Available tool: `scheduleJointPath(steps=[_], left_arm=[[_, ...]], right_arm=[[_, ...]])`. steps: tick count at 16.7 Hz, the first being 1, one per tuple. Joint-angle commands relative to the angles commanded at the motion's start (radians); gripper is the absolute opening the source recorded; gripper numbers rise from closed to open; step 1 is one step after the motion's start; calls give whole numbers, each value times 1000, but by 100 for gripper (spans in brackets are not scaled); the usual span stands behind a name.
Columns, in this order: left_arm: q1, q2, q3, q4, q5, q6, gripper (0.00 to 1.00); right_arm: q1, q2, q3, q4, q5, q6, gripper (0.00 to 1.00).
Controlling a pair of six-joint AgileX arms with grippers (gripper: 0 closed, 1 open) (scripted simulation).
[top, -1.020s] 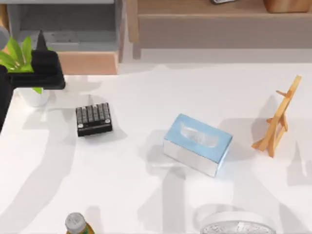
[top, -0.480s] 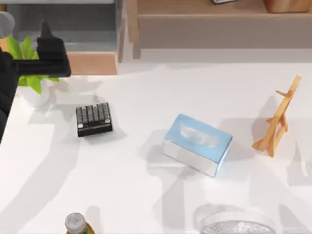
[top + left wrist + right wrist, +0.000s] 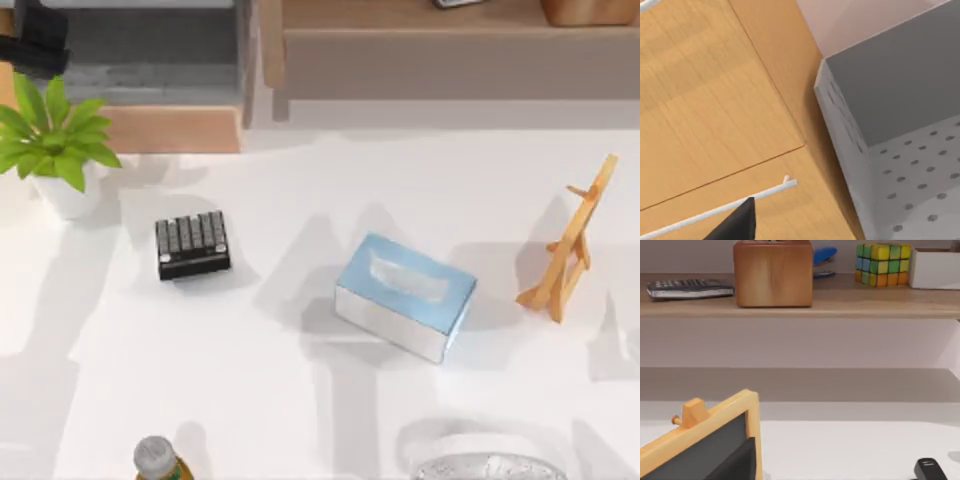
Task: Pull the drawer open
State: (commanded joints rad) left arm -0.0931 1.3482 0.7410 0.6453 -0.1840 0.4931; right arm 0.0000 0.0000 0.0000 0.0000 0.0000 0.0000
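Since half a second ago the left gripper (image 3: 35, 45) has retreated from above the potted plant (image 3: 55, 140) toward the drawer's (image 3: 150, 70) far left corner; whether its fingers are spread cannot be told. That drawer stands pulled out just behind the plant, long axis left to right, light-wood front facing the keypad (image 3: 193, 244). Bare tabletop (image 3: 300, 180) lies before it. Its left end is cut off. Up close, grey perforated lining (image 3: 910, 175) shows.
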Motion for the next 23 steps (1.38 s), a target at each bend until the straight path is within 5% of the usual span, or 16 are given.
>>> scheduleJointPath(steps=[7, 12, 15, 23], left_arm=[[364, 577, 226, 316, 378, 718, 100], [487, 861, 331, 482, 588, 1028, 100], [511, 928, 357, 527, 645, 1088, 100], [503, 944, 387, 514, 640, 1091, 100]], right_arm=[[0, 0, 0, 0, 0, 0, 100], [0, 0, 0, 0, 0, 0, 100], [0, 0, 0, 0, 0, 0, 100], [0, 0, 0, 0, 0, 0, 100]])
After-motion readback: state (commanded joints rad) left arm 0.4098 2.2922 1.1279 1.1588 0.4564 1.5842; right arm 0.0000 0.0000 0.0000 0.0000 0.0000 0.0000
